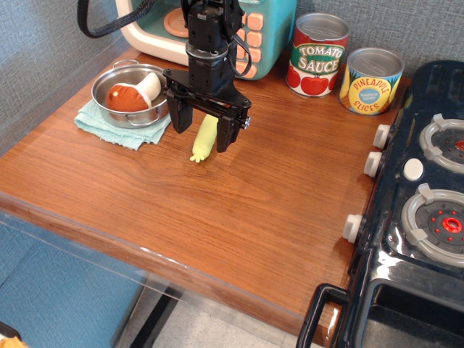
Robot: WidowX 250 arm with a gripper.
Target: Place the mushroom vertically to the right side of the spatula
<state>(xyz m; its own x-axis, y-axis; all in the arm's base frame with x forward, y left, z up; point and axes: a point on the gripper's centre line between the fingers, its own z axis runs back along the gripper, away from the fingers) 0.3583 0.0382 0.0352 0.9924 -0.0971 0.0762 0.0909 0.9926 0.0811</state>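
Note:
The mushroom (pixel 130 95), reddish-brown cap and cream stem, lies on its side inside a shiny metal pot (pixel 109 107) at the back left of the table. The spatula (pixel 204 139) is pale yellow, lying on the wood; its far end is hidden behind my gripper. My gripper (pixel 204 129) hangs over the spatula with its black fingers (pixel 181 118) spread on either side of it, open and holding nothing. It is to the right of the pot.
The pot sits on a teal cloth (pixel 109 127). A tomato sauce can (pixel 317 55) and a pineapple slices can (pixel 371 81) stand at the back right. A toy microwave (pixel 264 32) is behind the arm. A black toy stove (pixel 424 210) borders the right edge.

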